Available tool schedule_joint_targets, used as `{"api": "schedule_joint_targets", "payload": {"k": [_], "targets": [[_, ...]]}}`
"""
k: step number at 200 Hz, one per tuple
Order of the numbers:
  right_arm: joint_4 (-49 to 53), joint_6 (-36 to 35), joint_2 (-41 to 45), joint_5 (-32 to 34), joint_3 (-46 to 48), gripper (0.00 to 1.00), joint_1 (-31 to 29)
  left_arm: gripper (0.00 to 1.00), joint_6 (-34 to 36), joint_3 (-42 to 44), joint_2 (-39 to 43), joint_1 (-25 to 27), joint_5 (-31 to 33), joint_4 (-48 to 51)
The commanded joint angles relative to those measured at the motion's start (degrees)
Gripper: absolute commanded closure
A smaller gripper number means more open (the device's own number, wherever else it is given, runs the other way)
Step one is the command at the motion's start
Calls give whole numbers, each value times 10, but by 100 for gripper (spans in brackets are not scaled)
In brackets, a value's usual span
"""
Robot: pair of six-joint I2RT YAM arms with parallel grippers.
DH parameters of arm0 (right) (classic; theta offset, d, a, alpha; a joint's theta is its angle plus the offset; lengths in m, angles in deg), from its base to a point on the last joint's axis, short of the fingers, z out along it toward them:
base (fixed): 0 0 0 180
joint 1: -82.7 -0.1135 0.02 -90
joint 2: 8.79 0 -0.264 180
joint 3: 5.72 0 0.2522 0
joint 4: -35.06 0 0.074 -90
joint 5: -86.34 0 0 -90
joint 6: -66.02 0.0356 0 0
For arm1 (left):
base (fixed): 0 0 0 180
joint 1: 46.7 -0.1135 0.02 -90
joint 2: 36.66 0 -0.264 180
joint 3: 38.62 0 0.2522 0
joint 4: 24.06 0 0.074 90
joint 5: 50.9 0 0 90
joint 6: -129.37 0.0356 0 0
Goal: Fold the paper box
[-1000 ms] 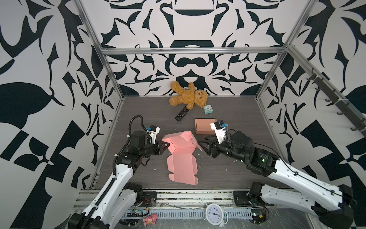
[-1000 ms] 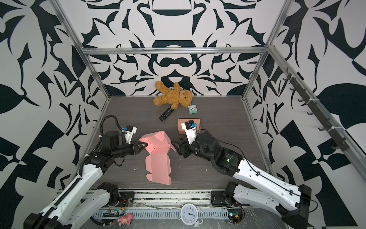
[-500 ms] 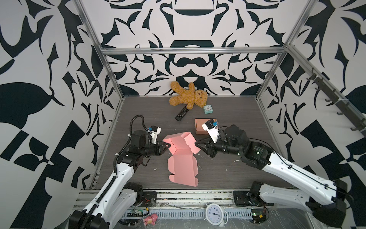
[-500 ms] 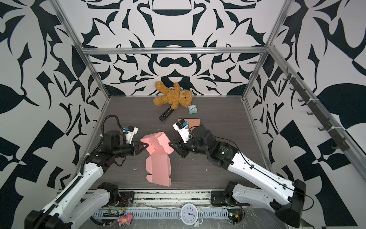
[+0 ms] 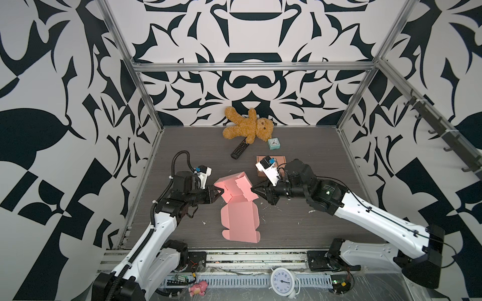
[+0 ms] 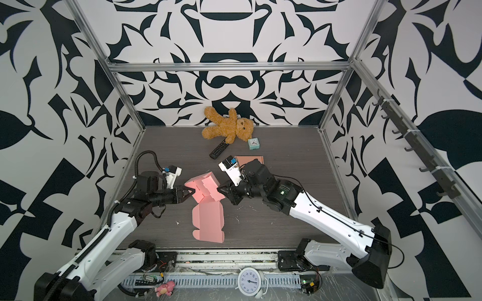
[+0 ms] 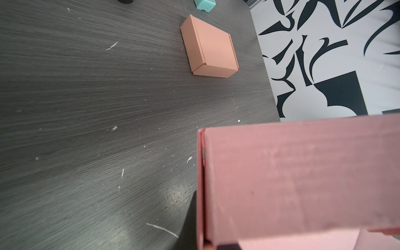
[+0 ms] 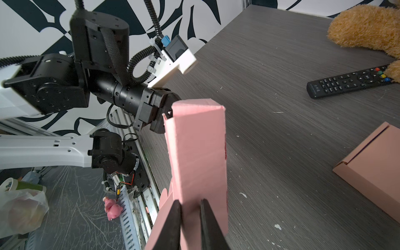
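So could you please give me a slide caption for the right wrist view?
The right gripper pinches a raised wall of the pink paper box; the left gripper holds its far end.

The paper box (image 5: 240, 221) lies in front of the remote (image 5: 239, 149) and teddy bear (image 5: 246, 127).

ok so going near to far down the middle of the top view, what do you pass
white clock → pink box → brown box → mint clock → teddy. The remote is left out, since it overlaps the mint clock in depth.
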Motion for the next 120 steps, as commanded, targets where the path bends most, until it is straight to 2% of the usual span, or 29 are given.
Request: {"api": "schedule_joint_targets", "payload": {"k": [1, 23, 52, 120], "targets": [[3, 14, -16, 13, -28, 79, 2, 97, 7, 8, 4, -1, -6, -6], [6, 28, -27, 33, -31, 74, 0, 96, 1, 13, 11, -1, 2, -6], [21, 37, -38, 90, -39, 73, -16, 97, -5, 15, 16, -1, 9, -6], [46, 42, -102, 219, -97, 71, -93, 96, -12, 22, 26, 0, 40, 8]]}}
